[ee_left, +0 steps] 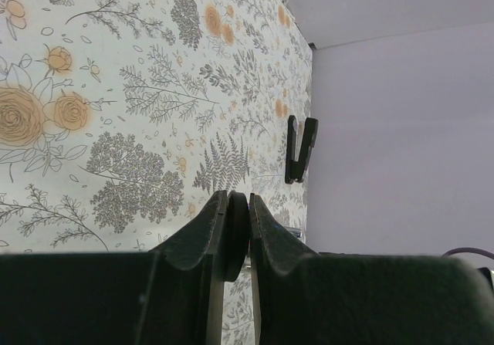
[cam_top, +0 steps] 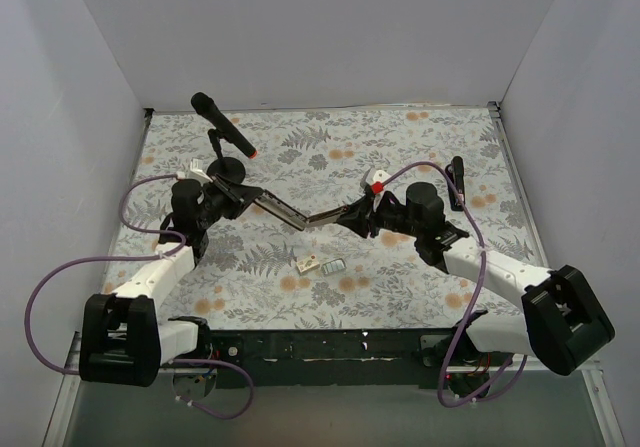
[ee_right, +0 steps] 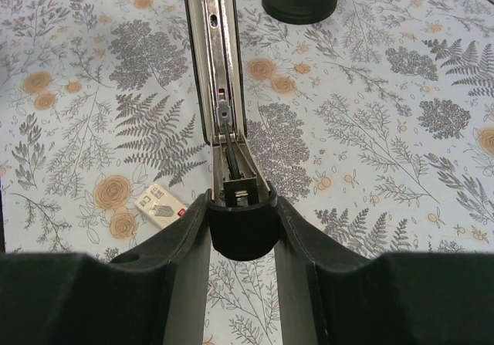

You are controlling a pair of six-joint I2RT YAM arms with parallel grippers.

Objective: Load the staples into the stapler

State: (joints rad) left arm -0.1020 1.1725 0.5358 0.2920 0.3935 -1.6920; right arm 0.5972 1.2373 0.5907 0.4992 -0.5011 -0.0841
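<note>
The stapler (ee_right: pixel 220 90) shows a bright, polished metal rail; its end cap is smooth black plastic with slight sheen. The counter (ee_right: pixel 386 129) carries a matt floral printed covering. The right claw (ee_right: pixel 241 206) and left claw (ee_left: pixel 238 206) are matt black plastic. The staple box (ee_right: pixel 158 206) is dull pale card.

Stapler (cam_top: pixel 300 214), held open in a shallow V across mid-table with the left arm (cam_top: pixel 165 267) and right arm (cam_top: pixel 490 262) at its ends, bars passage front to rear. In front of it, box (cam_top: pixel 308 263) and staple block (cam_top: pixel 333 266) lie on open mat (cam_top: pixel 400 147), reachable from above. Microphone (cam_top: pixel 222 127) crowds the rear left, a black clip (cam_top: pixel 457 182) lies far right, and walls (cam_top: pixel 320 37) enclose three sides.
</note>
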